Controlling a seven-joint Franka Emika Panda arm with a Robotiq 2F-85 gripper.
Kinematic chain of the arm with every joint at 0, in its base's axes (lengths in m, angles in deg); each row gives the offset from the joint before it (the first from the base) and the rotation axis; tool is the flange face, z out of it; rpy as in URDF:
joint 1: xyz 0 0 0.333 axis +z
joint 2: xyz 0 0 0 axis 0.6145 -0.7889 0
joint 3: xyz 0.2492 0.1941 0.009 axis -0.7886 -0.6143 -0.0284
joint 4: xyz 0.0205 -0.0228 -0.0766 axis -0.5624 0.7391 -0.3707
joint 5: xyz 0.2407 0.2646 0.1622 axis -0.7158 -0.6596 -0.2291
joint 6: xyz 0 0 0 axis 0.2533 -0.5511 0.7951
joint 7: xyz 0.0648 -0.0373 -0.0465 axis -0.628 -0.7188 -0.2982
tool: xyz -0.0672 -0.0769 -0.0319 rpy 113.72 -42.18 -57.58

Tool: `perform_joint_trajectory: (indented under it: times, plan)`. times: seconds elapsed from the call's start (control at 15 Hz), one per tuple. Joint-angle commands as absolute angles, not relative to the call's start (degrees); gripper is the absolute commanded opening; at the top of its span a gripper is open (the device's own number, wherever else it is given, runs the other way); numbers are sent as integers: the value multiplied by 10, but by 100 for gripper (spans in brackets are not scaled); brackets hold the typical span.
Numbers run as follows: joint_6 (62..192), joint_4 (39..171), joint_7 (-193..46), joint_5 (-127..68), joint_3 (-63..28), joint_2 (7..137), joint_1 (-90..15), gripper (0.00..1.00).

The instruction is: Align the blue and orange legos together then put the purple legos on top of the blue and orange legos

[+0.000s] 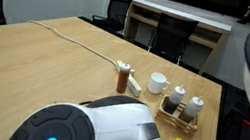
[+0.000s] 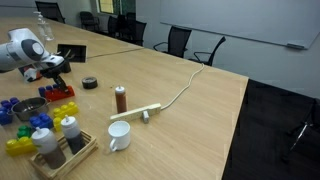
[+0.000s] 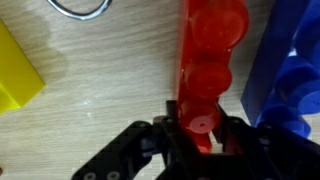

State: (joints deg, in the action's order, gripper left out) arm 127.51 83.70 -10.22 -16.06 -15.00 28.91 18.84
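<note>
In the wrist view my gripper point(image 3: 203, 125) is shut on the near end of an orange-red lego brick point(image 3: 210, 40) that lies on the wooden table. A blue lego point(image 3: 290, 80) lies right beside it on the right, roughly parallel. In an exterior view the gripper point(image 2: 52, 72) reaches down at the orange-red legos point(image 2: 63, 94), with blue legos point(image 2: 10, 106) close by. I cannot make out any purple legos.
A yellow lego point(image 3: 15, 70) lies left of the gripper, with a metal bowl rim point(image 3: 80, 8) beyond it. The table holds a metal bowl point(image 2: 30, 107), yellow legos point(image 2: 20, 143), a bottle caddy point(image 2: 60, 142), white mug point(image 2: 119, 135), brown bottle point(image 2: 121, 98), tape roll point(image 2: 90, 83) and power strip point(image 2: 137, 113).
</note>
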Motion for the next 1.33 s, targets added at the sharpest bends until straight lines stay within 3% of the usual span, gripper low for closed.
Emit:
perform_joint_trajectory:
  times: [0.0,0.6,0.67,0.73,0.87,1.13,1.27]
  plan:
    - [1283,849,-101,-173,-165,301,183,11]
    - [1311,899,-93,-171,-182,333,177,11]
    - [1315,905,-96,-172,-185,336,174,32]
    - [1321,911,-104,-175,-190,340,169,61]
    - [1340,924,-117,-178,-202,345,160,67]
    - [1382,951,-140,-174,-229,353,142,95]
    - [1409,964,-149,-167,-238,355,136,100]
